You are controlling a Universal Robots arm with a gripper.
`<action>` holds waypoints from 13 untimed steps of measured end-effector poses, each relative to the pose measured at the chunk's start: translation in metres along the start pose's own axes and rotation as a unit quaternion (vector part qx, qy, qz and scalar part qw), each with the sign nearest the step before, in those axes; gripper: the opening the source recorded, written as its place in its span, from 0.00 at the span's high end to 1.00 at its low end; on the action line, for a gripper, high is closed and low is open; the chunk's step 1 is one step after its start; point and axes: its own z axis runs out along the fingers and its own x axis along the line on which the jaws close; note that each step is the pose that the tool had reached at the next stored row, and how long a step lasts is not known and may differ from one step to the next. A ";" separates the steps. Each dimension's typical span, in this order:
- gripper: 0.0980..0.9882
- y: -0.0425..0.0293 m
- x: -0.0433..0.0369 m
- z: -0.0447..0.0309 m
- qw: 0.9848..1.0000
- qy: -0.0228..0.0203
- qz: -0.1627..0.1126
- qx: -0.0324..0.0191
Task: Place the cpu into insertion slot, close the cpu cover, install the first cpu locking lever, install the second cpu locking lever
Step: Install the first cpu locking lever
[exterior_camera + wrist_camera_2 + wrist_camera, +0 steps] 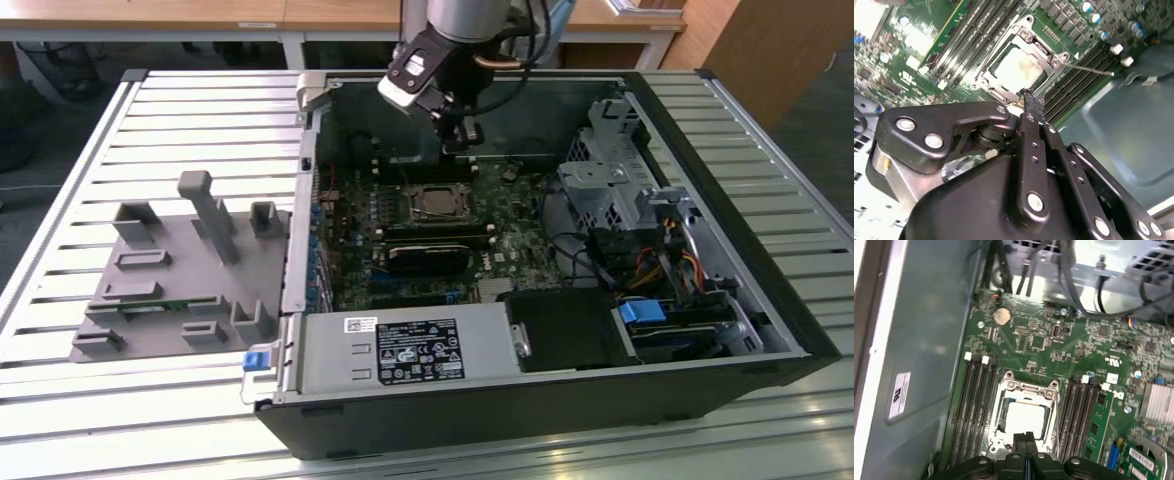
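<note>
A slatted silver metal table (160,100) carries two items in the exterior view. An open black computer case (534,425) lies on its side from the centre out toward 3 o'clock. A grey moulded parts holder (174,290) sits just beside it at 9 o'clock.

The open black metal computer case (534,425) lies on the slatted silver metal table (200,110). The grey plastic fixture (160,290) stands at the exterior view's left of it. Inside, the small square silver-topped cpu (1025,419) sits in the silver-rimmed insertion slot (995,442) under the thin metal-frame cpu cover (1004,415), between long black memory slots (976,400).
</note>
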 end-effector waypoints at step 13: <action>0.99 0.0000 0.0000 0.0003 0.995 -0.009 -0.102 0.006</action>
